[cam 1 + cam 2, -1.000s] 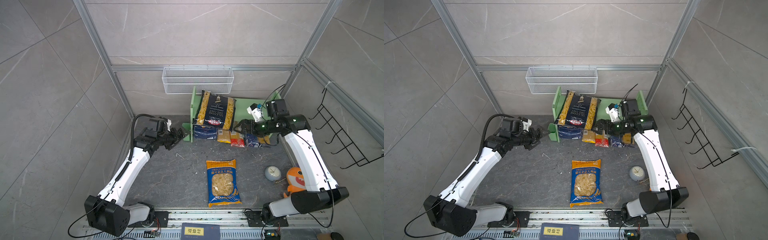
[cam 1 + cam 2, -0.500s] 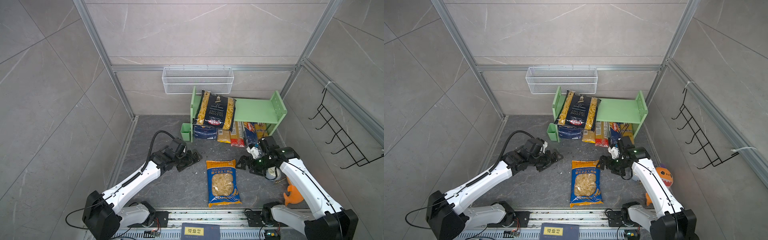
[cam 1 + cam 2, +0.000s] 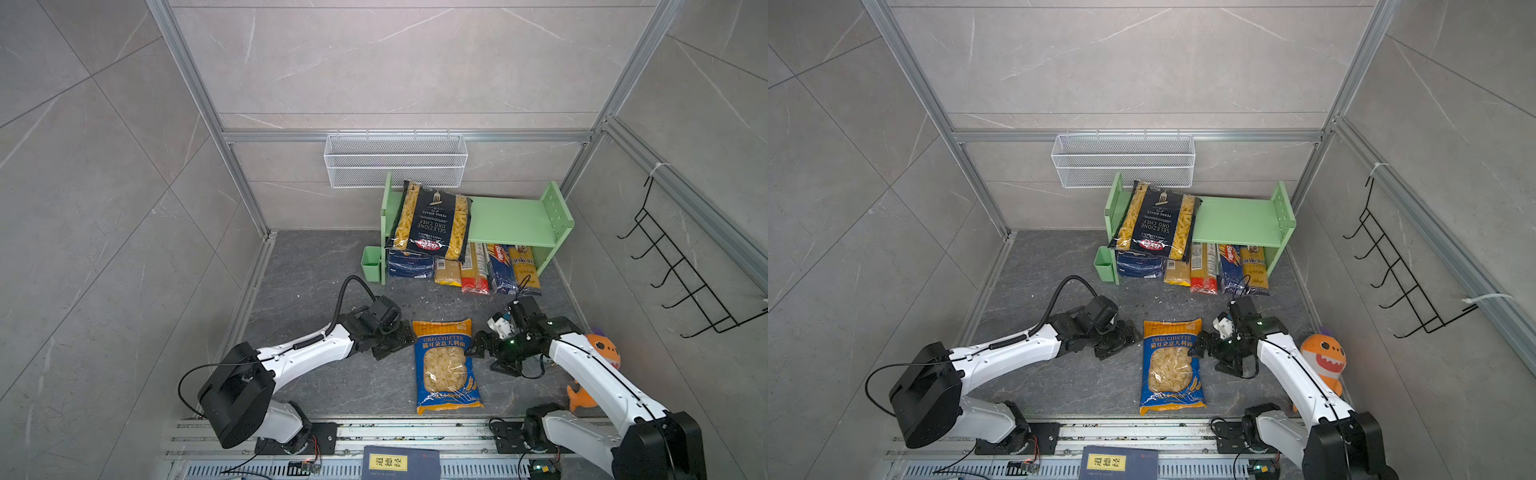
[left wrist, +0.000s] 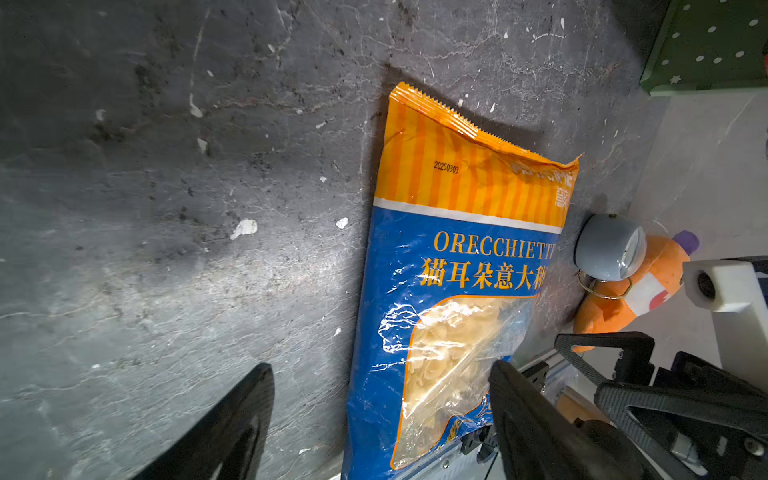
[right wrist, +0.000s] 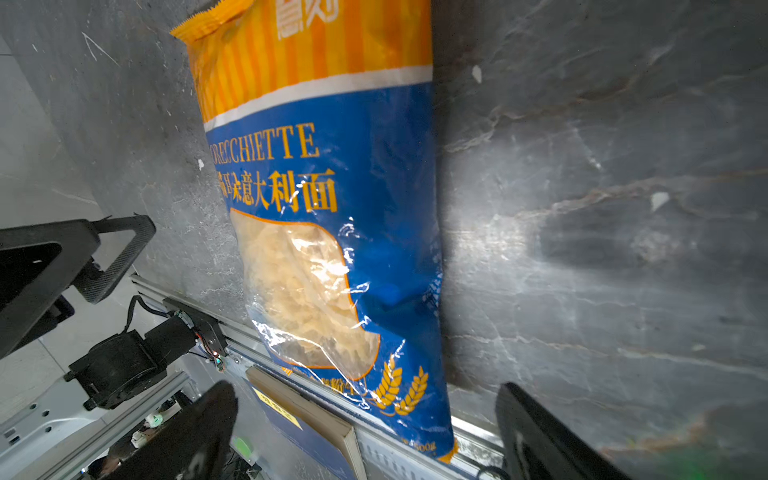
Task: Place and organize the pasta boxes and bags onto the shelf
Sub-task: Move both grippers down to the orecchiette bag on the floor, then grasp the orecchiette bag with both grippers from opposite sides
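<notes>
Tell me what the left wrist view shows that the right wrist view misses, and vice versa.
Left wrist only: the orange plush toy, a grey round object beside it, and a corner of the green shelf. Right wrist only: the wheat-ear print on the orecchiette bag and the dark blue book's yellow label. Both: that bag flat on the dark floor.

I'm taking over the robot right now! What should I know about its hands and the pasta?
Left gripper: open, at the left edge of the blue-and-orange bag.
Right gripper: open, at its right edge.
That bag lies flat on the floor before the shelf.
Done: black bag on the top tier; blue box and four slim packs below.
Left: get the floor bag onto the shelf.
</notes>
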You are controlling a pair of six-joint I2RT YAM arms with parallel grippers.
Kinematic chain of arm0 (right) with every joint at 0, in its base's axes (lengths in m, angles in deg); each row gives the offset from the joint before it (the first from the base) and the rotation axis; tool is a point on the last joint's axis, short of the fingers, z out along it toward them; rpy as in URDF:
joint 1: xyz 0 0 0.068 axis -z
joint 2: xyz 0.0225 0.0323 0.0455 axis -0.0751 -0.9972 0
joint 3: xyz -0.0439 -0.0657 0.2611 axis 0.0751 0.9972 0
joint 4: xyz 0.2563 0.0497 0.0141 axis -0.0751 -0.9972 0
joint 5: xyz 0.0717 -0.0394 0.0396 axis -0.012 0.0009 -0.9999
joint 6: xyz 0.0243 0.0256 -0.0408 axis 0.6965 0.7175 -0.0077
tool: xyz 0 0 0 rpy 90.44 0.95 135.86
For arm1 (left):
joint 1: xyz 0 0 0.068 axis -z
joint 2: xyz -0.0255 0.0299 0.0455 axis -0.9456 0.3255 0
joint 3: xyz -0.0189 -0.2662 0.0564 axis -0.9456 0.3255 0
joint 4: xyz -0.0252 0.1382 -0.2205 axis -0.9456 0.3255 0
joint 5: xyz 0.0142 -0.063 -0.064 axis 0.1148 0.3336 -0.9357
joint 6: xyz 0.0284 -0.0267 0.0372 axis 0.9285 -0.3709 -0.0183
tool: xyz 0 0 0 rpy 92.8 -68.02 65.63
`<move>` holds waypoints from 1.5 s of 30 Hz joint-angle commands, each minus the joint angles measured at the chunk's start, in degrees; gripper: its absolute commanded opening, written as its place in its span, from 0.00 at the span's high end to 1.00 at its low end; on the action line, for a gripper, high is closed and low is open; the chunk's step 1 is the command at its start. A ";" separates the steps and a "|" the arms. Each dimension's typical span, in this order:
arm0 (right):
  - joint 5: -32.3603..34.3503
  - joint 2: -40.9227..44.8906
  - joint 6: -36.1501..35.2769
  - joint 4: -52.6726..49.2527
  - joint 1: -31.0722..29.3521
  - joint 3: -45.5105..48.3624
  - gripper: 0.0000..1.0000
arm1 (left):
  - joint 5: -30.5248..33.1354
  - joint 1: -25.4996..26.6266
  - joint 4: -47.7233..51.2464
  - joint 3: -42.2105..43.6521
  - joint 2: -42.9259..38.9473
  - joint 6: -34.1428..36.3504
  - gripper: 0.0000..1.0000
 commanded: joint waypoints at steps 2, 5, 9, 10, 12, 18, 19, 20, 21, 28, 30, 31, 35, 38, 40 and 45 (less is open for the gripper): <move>-2.22 -1.88 2.23 6.75 -0.35 3.91 0.01 | 0.16 0.59 -2.49 0.81 2.23 -1.40 0.24; -2.59 -3.79 2.97 10.52 -0.65 6.12 0.01 | -0.42 0.56 -2.52 1.14 3.13 -1.24 0.27; -3.07 -6.32 3.76 14.79 -1.79 7.79 0.01 | -1.18 0.67 -3.01 1.59 3.96 -1.27 0.27; -3.27 -6.88 3.94 15.78 -2.14 7.98 0.01 | -1.50 0.60 -3.17 1.51 4.30 -1.28 0.27; -3.34 -8.00 4.81 18.08 -3.39 8.42 0.01 | -2.45 0.60 -3.58 1.35 5.21 -1.10 0.27; -2.89 -12.80 9.33 26.23 -9.37 9.17 0.01 | -4.91 0.60 -4.46 0.74 8.05 -0.20 0.27; -2.63 -13.60 10.19 27.64 -10.58 9.26 0.01 | -5.35 0.60 -4.47 0.63 8.34 -0.05 0.27; -2.39 -14.71 11.21 29.45 -12.17 9.38 0.01 | -5.51 0.58 -4.27 0.53 8.55 0.15 0.27; -1.76 -15.86 12.20 31.14 -13.71 9.36 0.01 | -5.28 0.44 -4.05 0.37 8.58 0.67 0.27; -1.77 -23.29 16.23 41.79 -18.33 9.80 0.01 | -8.82 -0.36 -4.70 -0.43 11.87 2.53 0.39; -1.89 -24.26 16.25 43.19 -19.07 9.20 0.01 | -9.35 -0.41 -4.82 -0.51 12.17 2.93 0.43; -1.85 -24.42 16.26 43.90 -19.42 8.99 0.01 | -9.60 -0.46 -4.86 -0.58 12.32 3.03 0.44; -3.01 -25.88 16.96 47.71 -20.75 7.85 0.01 | -10.49 -0.47 -5.14 -0.77 12.83 3.52 0.44; -4.16 -27.60 18.59 51.60 -21.35 7.73 0.01 | -11.04 -0.48 -5.21 -1.21 13.35 3.98 0.45; -4.81 -28.88 19.60 54.20 -21.76 7.65 0.01 | -11.40 -0.53 -5.26 -1.59 13.63 4.28 0.45; -4.93 -30.97 20.28 56.24 -22.77 7.15 0.03 | -11.58 -0.49 -4.67 -2.95 13.81 4.99 0.43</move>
